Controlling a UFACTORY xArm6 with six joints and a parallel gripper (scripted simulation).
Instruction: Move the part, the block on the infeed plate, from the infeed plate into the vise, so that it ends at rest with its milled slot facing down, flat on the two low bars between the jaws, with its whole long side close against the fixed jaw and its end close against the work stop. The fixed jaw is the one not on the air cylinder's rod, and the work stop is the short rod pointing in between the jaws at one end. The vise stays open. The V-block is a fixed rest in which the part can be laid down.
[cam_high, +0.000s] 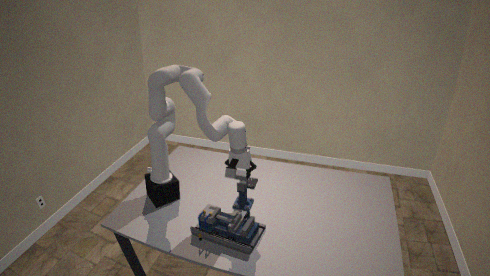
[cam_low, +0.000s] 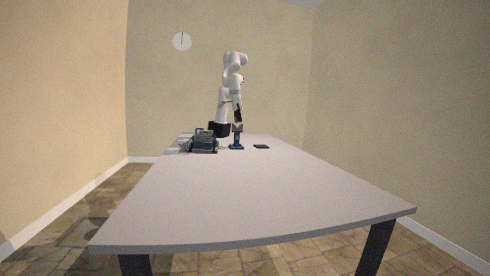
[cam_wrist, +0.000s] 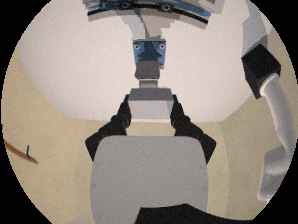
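My gripper (cam_high: 241, 173) (cam_low: 238, 116) (cam_wrist: 150, 101) is shut on the part (cam_wrist: 152, 110) (cam_high: 237, 173), a light grey block held crosswise between the dark fingers. It hangs in the air just above the blue V-block (cam_high: 243, 202) (cam_low: 236, 141) (cam_wrist: 149, 58), which stands upright on the table. The vise (cam_high: 227, 226) (cam_low: 204, 143), blue and grey with open jaws, sits beyond the V-block near the table's edge. The dark infeed plate (cam_low: 261, 146) lies flat to the right of the V-block in the exterior view, with nothing on it. I cannot tell which way the part's slot faces.
The arm's black base (cam_high: 162, 189) (cam_low: 219, 129) stands at the table's far corner beside the vise. The grey table (cam_high: 325, 215) (cam_low: 250, 200) stretches wide away from the fixtures. Its edge runs close along the vise.
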